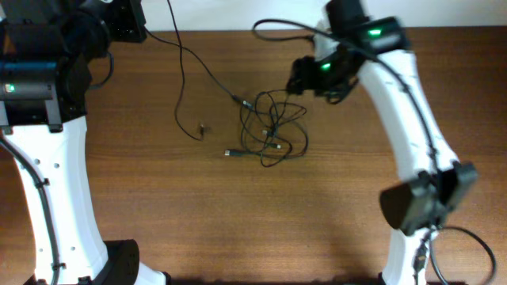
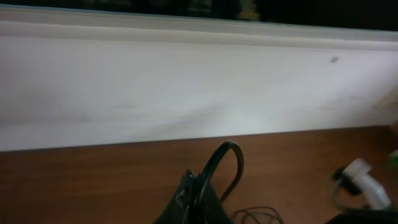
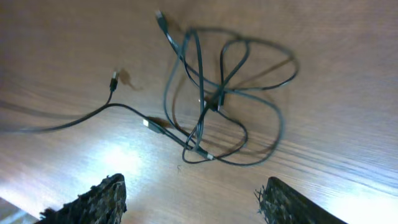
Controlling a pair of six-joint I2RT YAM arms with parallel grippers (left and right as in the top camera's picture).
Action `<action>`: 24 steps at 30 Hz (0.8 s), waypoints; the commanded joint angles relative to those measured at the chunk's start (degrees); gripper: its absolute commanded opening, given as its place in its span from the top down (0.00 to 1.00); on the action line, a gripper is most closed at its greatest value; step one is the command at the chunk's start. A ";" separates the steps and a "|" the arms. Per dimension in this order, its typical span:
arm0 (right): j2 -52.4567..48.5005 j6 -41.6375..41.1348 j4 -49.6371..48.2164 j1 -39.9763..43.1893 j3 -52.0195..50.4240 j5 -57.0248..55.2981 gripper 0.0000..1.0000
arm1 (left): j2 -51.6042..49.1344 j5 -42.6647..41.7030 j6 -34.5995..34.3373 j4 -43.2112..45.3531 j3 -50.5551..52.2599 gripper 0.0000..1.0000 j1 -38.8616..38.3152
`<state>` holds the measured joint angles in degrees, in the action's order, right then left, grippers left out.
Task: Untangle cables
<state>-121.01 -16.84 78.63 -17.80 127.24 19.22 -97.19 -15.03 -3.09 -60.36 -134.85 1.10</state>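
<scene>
Overhead, cables (image 1: 269, 131) knotted, left tool (image 2: 194, 194) maybe gripping

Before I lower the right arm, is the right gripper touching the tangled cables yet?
Apart. The right wrist view shows the right gripper open, both fingertips short of the cables, with table showing between them.

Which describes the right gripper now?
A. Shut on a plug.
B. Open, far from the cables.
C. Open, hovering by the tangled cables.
C: the right gripper has its fingers wide apart in its wrist view, with the cables lying on the table just ahead, ungrasped.
</scene>
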 commanded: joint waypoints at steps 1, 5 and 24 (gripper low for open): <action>-5.03 -1.38 -3.43 -3.21 0.26 3.39 0.28 | -0.20 13.90 -1.64 0.26 -0.26 1.00 0.20; -1.81 8.31 -10.40 -2.51 12.17 17.40 0.19 | -2.10 -6.58 -1.62 -3.76 -0.26 1.00 0.17; 5.25 8.44 -15.74 4.87 14.03 11.54 0.96 | -7.65 -6.27 -14.88 2.89 -0.26 0.14 2.05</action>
<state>-122.23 -7.16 62.02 -15.29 140.38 33.82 -104.60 -34.50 -18.94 -54.74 -134.78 2.98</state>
